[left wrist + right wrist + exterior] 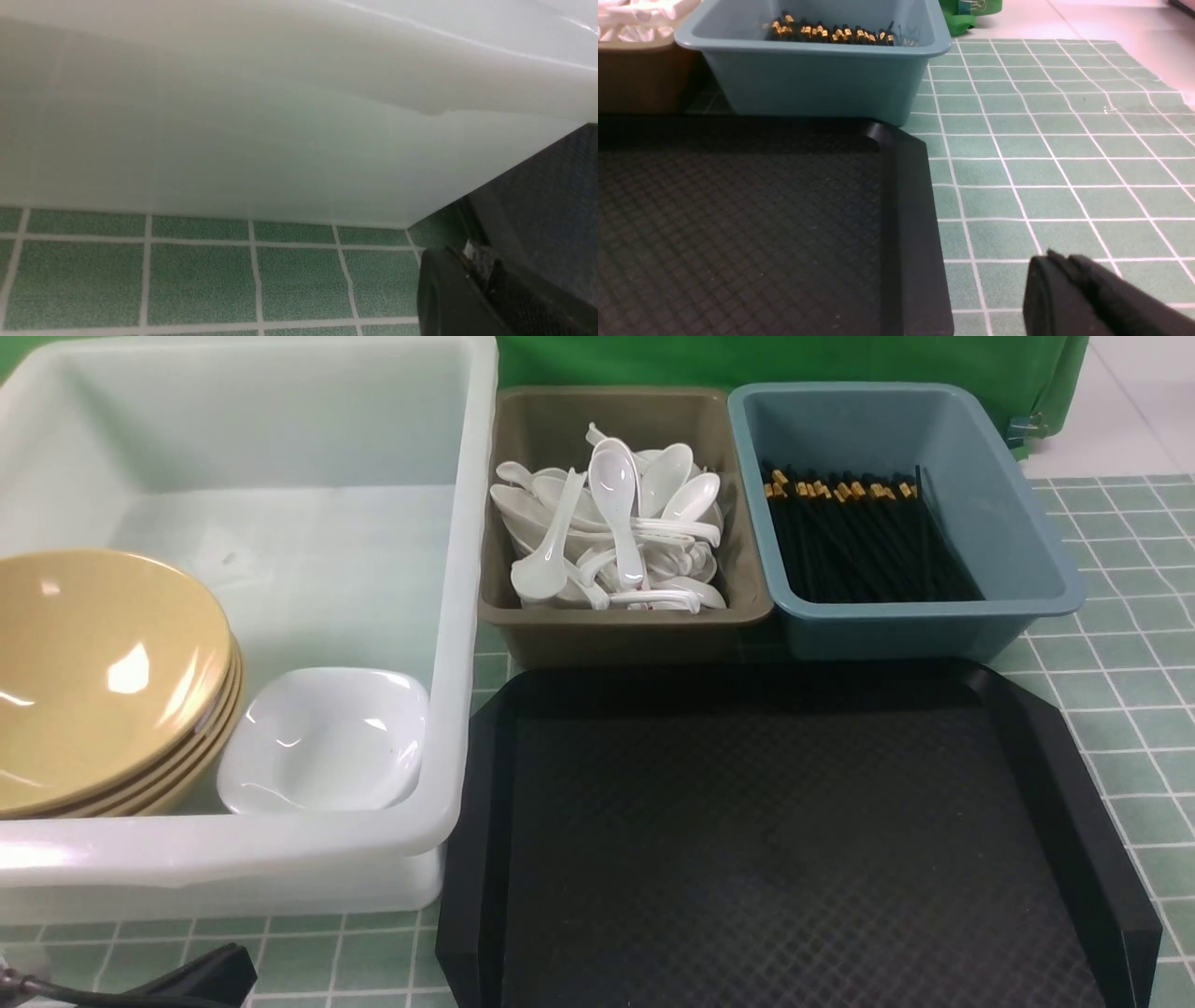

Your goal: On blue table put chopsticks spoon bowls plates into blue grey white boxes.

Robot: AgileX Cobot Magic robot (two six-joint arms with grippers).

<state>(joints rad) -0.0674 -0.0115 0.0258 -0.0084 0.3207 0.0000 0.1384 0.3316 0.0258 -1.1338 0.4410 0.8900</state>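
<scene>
Black tray, bare, lying nearest. Chopsticks are being kept in the blue box, well ahead of the right gripper, which is empty, though whether it is open or closed cannot be told; left gripper closed, holding nothing. Judged light, stiff, slippery; best pinched mid-length.

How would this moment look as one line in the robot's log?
bowls and plate: white box | spoons: grey box | chopsticks: blue box | tray: bare

The black tray lies bare and open from above; the white tub, grey tub and blue tub wall its far and left sides
</scene>
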